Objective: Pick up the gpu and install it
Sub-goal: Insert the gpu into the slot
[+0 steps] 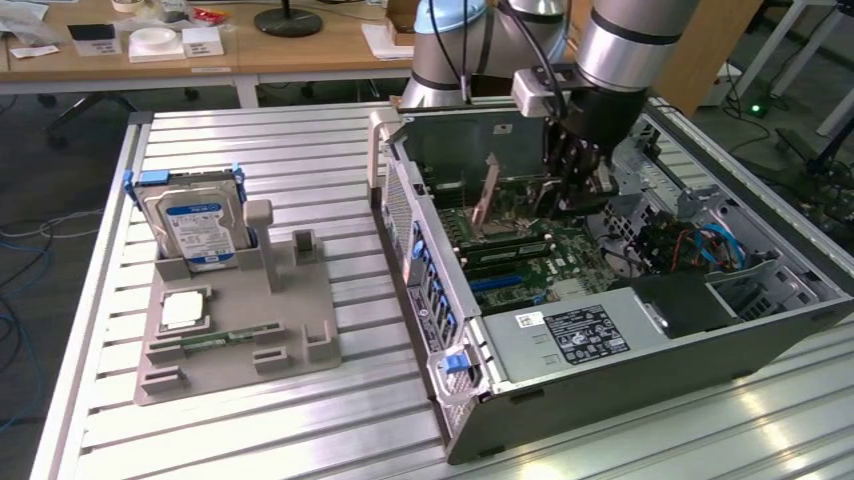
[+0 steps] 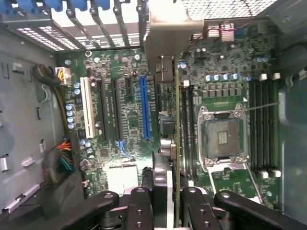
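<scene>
The gpu (image 1: pixel 491 192) stands on edge inside the open computer case (image 1: pixel 627 385), its board upright over the motherboard (image 1: pixel 534 275). My gripper (image 1: pixel 574 185) reaches down into the case and is shut on it. In the wrist view the gpu (image 2: pixel 175 143) runs edge-on between my black fingers (image 2: pixel 140 211), with its silver bracket (image 2: pixel 168 28) at the far end by the case's rear slots. The card hangs beside the blue expansion slot (image 2: pixel 145 108). Whether its edge touches a slot I cannot tell.
A grey fixture (image 1: pixel 234 330) on the slatted table (image 1: pixel 267 150) holds a silver hard drive (image 1: pixel 198 225), a chip (image 1: pixel 184 310) and a green memory stick (image 1: pixel 227 338). Inside the case are a CPU socket (image 2: pixel 223 139), a white slot (image 2: pixel 87 108) and cable bundles (image 2: pixel 60 160).
</scene>
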You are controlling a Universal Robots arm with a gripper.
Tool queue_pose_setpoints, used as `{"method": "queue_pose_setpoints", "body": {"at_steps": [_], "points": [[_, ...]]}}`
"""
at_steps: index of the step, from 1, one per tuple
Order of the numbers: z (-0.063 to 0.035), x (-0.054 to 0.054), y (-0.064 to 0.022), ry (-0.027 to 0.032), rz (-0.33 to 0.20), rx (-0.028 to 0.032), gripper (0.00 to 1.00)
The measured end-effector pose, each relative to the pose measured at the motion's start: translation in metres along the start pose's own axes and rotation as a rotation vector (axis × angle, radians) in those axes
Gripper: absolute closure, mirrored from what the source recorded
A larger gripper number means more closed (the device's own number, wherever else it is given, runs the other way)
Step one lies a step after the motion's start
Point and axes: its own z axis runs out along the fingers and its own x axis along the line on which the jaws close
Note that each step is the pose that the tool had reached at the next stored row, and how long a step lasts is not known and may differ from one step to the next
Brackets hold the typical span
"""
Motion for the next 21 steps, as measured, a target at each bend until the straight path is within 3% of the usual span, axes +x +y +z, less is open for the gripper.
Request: {"method": "queue_pose_setpoints", "body": {"at_steps": [10, 21], "points": [[0.0095, 0.004, 0.0015, -0.0011, -0.049, -0.0037, 0.72], [0.027, 0.005, 0.0038, -0.001, -0.053, -0.0048, 0.72]]}}
